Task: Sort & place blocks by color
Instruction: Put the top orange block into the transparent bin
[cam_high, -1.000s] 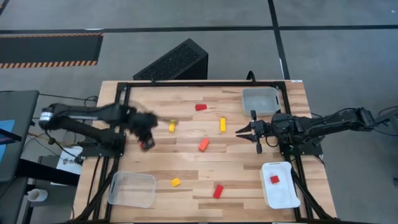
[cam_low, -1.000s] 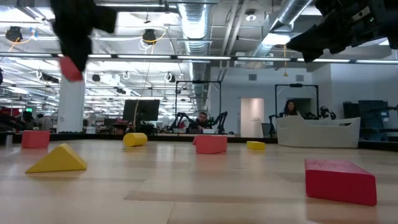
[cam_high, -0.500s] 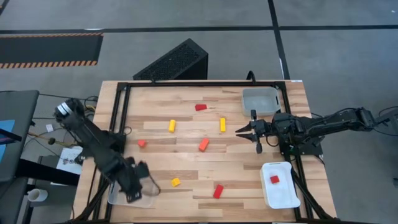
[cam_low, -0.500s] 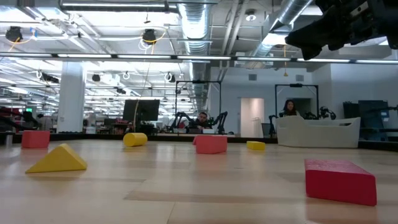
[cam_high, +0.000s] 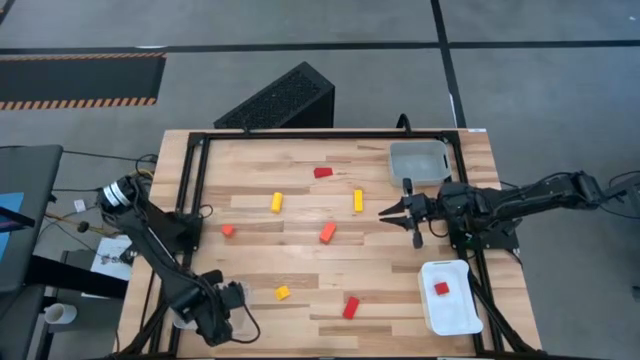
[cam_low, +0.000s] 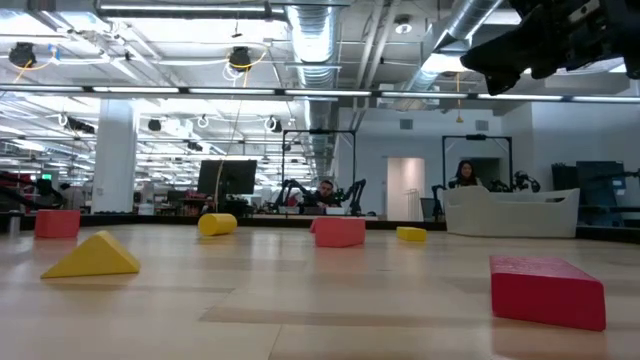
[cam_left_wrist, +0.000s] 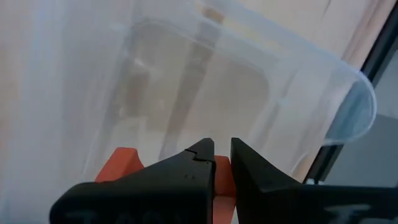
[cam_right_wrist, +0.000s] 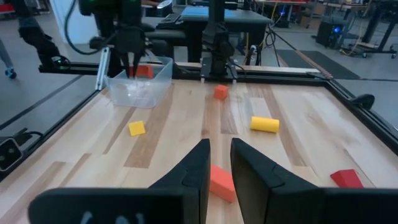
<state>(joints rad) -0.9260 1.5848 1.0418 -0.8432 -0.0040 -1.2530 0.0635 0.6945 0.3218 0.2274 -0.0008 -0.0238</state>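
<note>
My left gripper (cam_high: 218, 316) points down into the clear tray (cam_right_wrist: 140, 90) at the table's near left corner, shut on an orange block (cam_right_wrist: 145, 71). My right gripper (cam_high: 383, 212) hovers level over the table's right middle, pointing left, slightly open with nothing in it. Loose blocks lie flat on the wood: red (cam_high: 322, 172), two yellow (cam_high: 277, 202) (cam_high: 357, 200), orange (cam_high: 328, 233), a small orange-red one (cam_high: 228, 230), yellow (cam_high: 283, 293) and red (cam_high: 350, 307). A red block (cam_high: 441, 288) lies in the white tray (cam_high: 455, 318). My left gripper pinches the orange block between its two fingertips (cam_left_wrist: 205, 152), coming from above and pointing down. Most of the block (cam_left_wrist: 121, 167) sticks out to one side of the fingers. The block is inside the clear tray's walls; whether it rests on the tray floor I cannot tell.
A second clear tray (cam_high: 418, 160) stands at the far right corner. A black metal frame (cam_high: 195, 180) runs around the tabletop. Bare wood lies between the scattered blocks in the middle. People sit at desks in the room beyond the far edge.
My left gripper has swung from above the table's left middle toward the near edge and sunk over the clear tray, turning about as it went, with the orange block still in its fingers. My right arm has kept still.
</note>
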